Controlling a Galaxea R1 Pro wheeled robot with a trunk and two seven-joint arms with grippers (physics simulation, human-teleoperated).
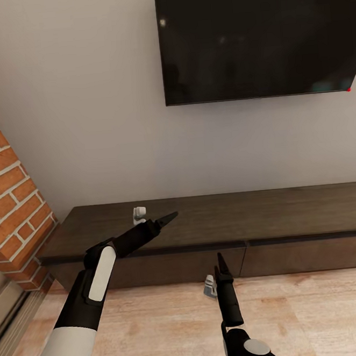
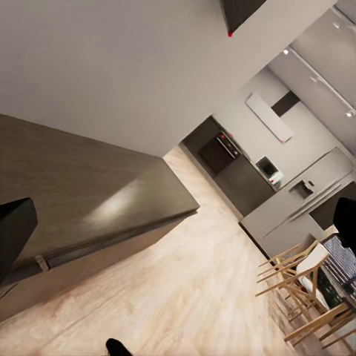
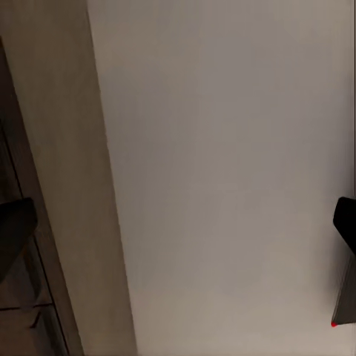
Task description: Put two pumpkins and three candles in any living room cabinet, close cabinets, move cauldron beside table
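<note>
cabinet (image 1: 219,217) | long, low, dark-brown wood | flat front panels shut

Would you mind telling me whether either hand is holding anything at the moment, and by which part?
Nothing is held. The left hand hovers over the cabinet top and the right hand faces its front; both are empty.

It is a home living room: a TV (image 1: 257,36) on the wall above a low cabinet (image 1: 214,223), wood floor (image 1: 159,331), brick pillar (image 1: 13,203), and a kitchen (image 2: 259,163) beyond.
</note>
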